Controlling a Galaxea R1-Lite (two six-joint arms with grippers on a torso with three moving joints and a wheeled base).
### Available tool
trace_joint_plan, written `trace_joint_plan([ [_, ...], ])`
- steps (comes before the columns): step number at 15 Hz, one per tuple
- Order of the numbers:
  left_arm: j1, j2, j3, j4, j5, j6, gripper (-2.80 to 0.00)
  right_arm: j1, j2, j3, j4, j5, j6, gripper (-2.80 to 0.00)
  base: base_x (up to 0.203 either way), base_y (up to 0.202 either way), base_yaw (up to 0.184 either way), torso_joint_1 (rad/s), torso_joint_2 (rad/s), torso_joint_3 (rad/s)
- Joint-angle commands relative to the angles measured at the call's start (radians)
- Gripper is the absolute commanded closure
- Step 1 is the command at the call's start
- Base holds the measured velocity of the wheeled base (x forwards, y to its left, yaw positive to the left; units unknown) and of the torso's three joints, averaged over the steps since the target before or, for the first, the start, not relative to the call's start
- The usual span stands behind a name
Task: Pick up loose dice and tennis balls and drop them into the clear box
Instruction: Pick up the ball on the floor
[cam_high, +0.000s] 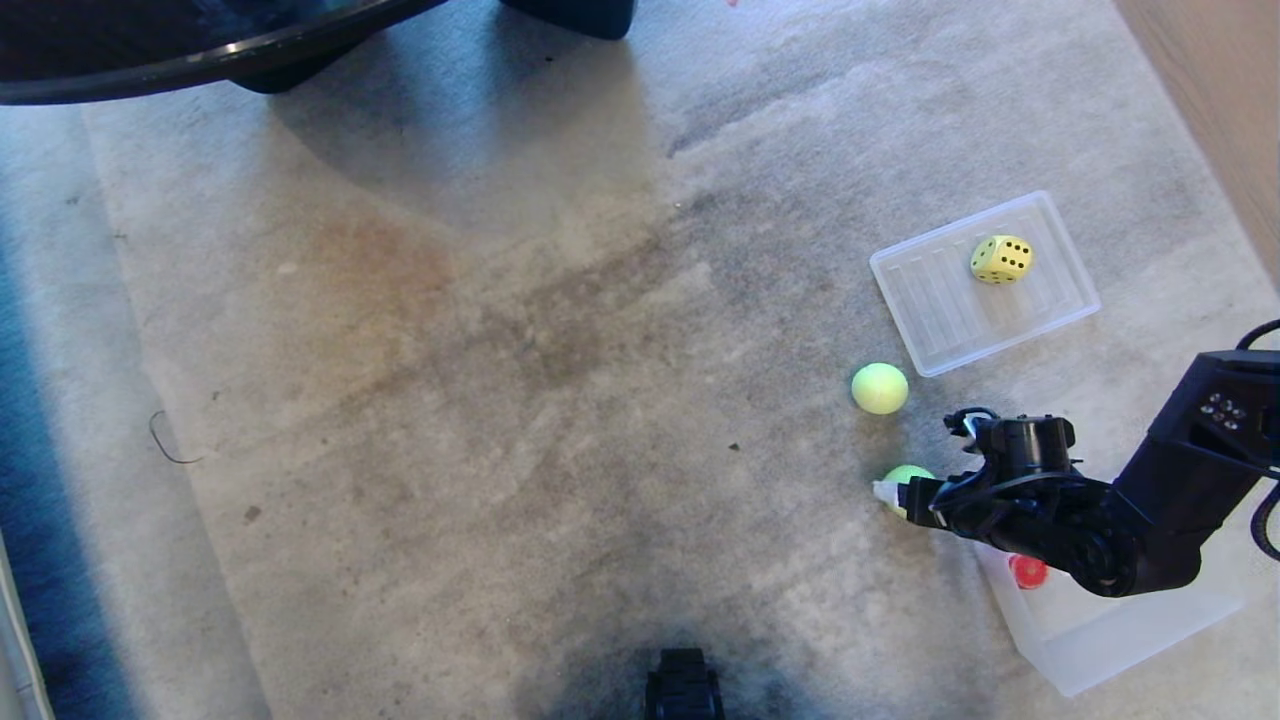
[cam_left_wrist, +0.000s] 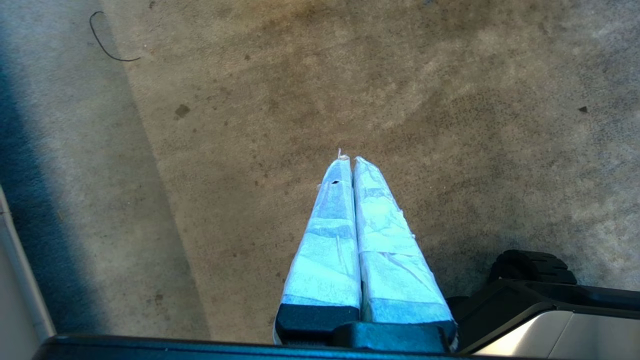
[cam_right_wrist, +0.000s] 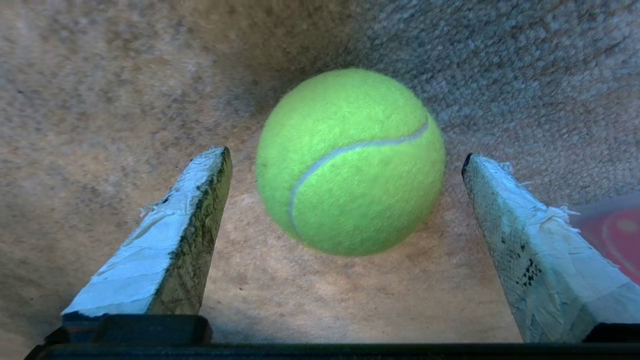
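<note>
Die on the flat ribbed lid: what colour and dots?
Yellow die with black dots, clearest in the head view.

Daylight falls bright and even over the carpet (cam_high: 560, 400) in the head view, with a bluish cast down its left edge and a soft, broad shadow under the dark round table (cam_high: 150, 50) at the top. A darker shadow pools at the bottom centre. The lid (cam_high: 985, 283) shows faint glare on its ribs. In the left wrist view the carpet looks warmer and browner, sharp throughout, and the taped fingers (cam_left_wrist: 330, 240) glow pale blue. In the right wrist view the ball (cam_right_wrist: 350, 162) is slightly soft-edged and brightly lit, with shade behind it; the carpet beyond blurs.
</note>
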Motion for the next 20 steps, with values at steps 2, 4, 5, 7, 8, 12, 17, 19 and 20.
trace_joint_plan([
  [2, 0.000, 0.000, 0.000, 0.000, 0.001, -0.001, 0.00, -0.002, 0.038, -0.025, -0.005, -0.001, 0.004, -2.80, 0.000, 0.000, 0.000, 0.000, 0.00, 0.000],
  [4, 0.000, 0.000, 0.000, 0.000, 0.001, -0.001, 0.00, -0.007, 0.051, -0.047, -0.005, -0.002, 0.004, -2.80, 0.000, 0.000, 0.000, 0.000, 0.00, 0.000],
  [5, 0.000, 0.000, 0.000, 0.000, 0.001, -0.001, 0.00, -0.009, 0.053, -0.063, -0.006, -0.003, 0.007, -2.80, 0.000, 0.000, 0.000, 0.000, 0.00, 0.000],
  [7, 0.000, 0.000, 0.000, 0.000, 0.001, -0.001, 0.00, -0.017, 0.068, -0.069, -0.006, -0.004, 0.007, -2.80, 0.000, 0.000, 0.000, 0.000, 0.00, 0.000],
  [8, 0.000, 0.000, 0.000, 0.000, 0.001, -0.001, 0.00, -0.019, 0.070, -0.071, -0.005, -0.004, 0.009, -2.80, 0.000, 0.000, 0.000, 0.000, 0.00, 0.000],
  [12, 0.000, 0.000, 0.000, 0.000, 0.001, -0.001, 0.00, -0.021, 0.070, -0.076, -0.005, -0.001, 0.010, 0.00, 0.000, 0.000, 0.000, 0.000, 0.00, 0.000],
  [17, 0.000, 0.000, 0.000, -0.002, 0.001, -0.001, 0.00, -0.019, 0.032, -0.064, 0.000, -0.001, 0.009, 0.00, 0.000, 0.000, 0.000, 0.000, 0.00, 0.000],
  [19, 0.000, 0.000, 0.000, 0.000, 0.001, -0.001, 0.00, -0.016, -0.033, -0.043, 0.020, -0.001, 0.009, 0.00, 0.000, 0.000, 0.000, 0.000, 0.00, 0.000],
  [20, 0.000, 0.000, 0.000, 0.000, 0.001, -0.001, 0.00, -0.016, -0.071, -0.029, 0.048, -0.001, 0.008, 0.00, 0.000, 0.000, 0.000, 0.000, 0.00, 0.000],
])
